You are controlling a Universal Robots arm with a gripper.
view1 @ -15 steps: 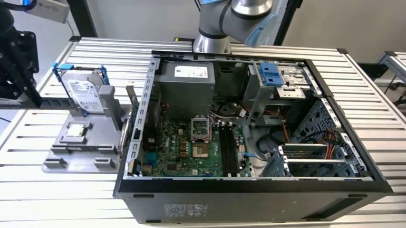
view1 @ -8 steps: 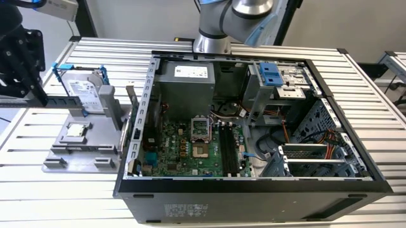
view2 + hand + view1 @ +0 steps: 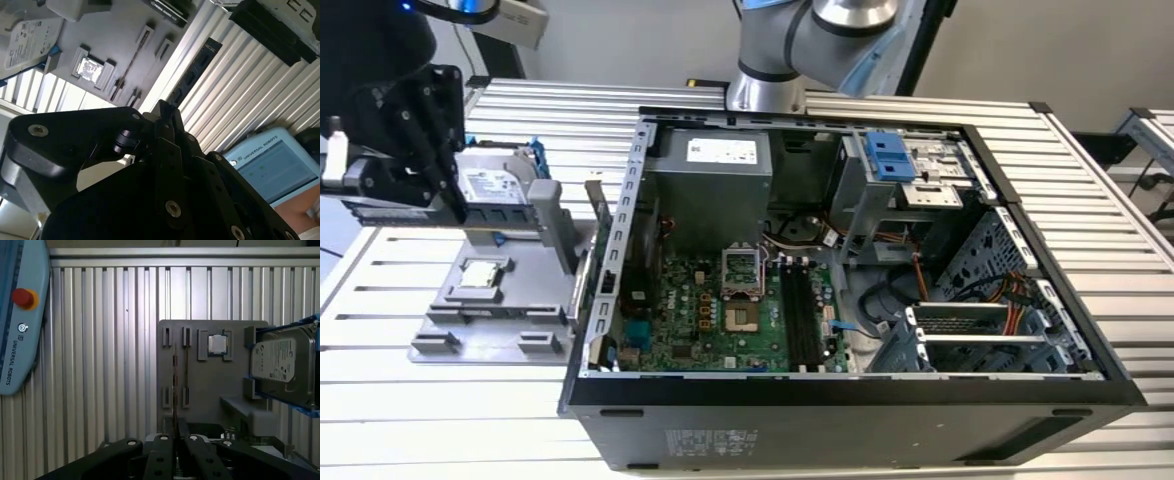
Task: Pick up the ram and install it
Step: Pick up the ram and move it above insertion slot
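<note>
The black gripper (image 3: 174, 449), at the exterior view's far left, is clamped on the ram (image 3: 174, 390), its fingers (image 3: 161, 447) drawn together on the thin stick, seen edge-on in the first wrist view. In the second wrist view the ram stands out from the fingertips as a long dark strip with black chips, set against the slatted aluminium table (image 3: 454, 400). A pale blue teach pendant (image 3: 20, 315) with a red button lies on those slats.

Just below the gripper in the exterior view sits a grey parts tray (image 3: 434, 340). It carries the silver hard drive (image 3: 494, 185) in its blue frame and, nearer the camera, the small square processor chip (image 3: 480, 272) in its pocket.

To the tray's right stands the computer case (image 3: 854, 392), side panel off. Inside are the green motherboard (image 3: 700, 315), the long dark memory slots (image 3: 803, 310) near its right edge (the ram is well apart from them) and the grey power supply (image 3: 720, 165) at the back. Behind the case rises the arm's silver base (image 3: 767, 90). Further right inside the case are a blue drive-bay bracket (image 3: 887, 155) and a perforated metal drive cage (image 3: 974, 335) with orange cables.
</note>
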